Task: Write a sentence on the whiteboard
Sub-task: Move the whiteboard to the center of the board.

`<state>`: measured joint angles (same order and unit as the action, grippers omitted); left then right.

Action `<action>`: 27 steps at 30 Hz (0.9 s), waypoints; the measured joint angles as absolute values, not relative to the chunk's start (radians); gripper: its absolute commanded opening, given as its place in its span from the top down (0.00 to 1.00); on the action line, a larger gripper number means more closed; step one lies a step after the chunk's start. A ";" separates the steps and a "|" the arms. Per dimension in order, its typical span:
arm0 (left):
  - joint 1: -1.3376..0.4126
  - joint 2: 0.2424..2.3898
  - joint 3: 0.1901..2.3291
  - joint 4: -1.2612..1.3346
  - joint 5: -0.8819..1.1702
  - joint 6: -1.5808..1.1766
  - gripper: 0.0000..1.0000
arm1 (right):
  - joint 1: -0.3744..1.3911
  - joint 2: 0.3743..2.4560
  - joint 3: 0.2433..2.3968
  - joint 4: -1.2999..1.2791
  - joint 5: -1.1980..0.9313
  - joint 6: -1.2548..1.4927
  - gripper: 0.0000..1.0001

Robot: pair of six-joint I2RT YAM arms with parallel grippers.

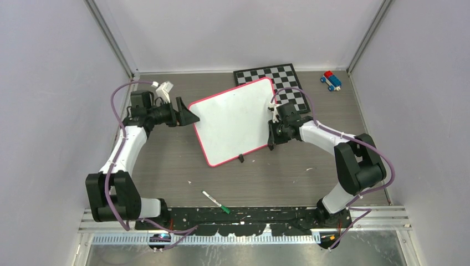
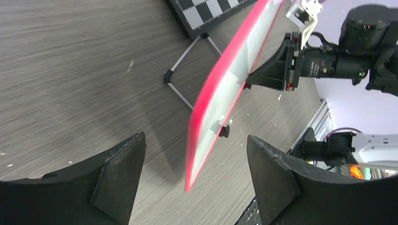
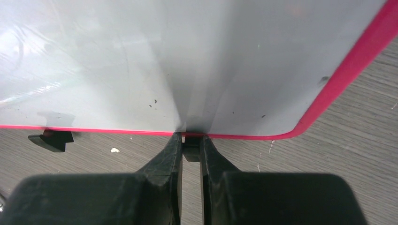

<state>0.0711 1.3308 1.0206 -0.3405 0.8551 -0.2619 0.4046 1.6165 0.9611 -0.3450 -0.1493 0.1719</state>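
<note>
Overhead: the whiteboard (image 1: 235, 119) stands tilted mid-table, its face blank. A marker (image 1: 215, 201) lies near the arm bases. The board is likely being positioned, and fetching the marker comes next.

Left wrist: the left pincer (image 2: 195, 138) gapes wide, gripping nothing, with the board's edge just ahead.

Right wrist: the right pincer (image 3: 191, 140) is clenched on a black foot at the board's pink frame.

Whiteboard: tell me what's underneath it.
The whiteboard is tilted, pinched at its edge by the right gripper. The left wrist view shows a thin wire frame and wood-grain table beneath; the top view hides the rest.
</note>
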 measured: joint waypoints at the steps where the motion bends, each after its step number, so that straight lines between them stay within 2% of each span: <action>1: 0.059 1.333 1.009 -0.329 0.858 -0.262 0.28 | 0.404 1.617 0.961 -0.345 -0.153 0.168 1.00; 2: 0.041 1.333 0.997 -0.315 0.861 -0.262 0.33 | 0.403 1.617 0.961 -0.345 -0.155 0.166 1.00; 9: -0.051 1.371 0.985 -0.213 0.851 -0.283 0.79 | 0.399 1.617 0.961 -0.345 -0.161 0.151 1.00; 12: -0.073 1.409 0.986 -0.177 0.855 -0.290 0.89 | 0.394 1.617 0.961 -0.345 -0.159 0.137 1.00; 16: -0.124 1.439 1.000 -0.113 0.909 -0.305 0.99 | 0.388 1.617 0.961 -0.344 -0.153 0.120 1.00; 27: -0.180 1.506 1.076 -0.094 0.920 -0.274 1.00 | 0.385 1.615 0.951 -0.334 -0.155 0.106 1.00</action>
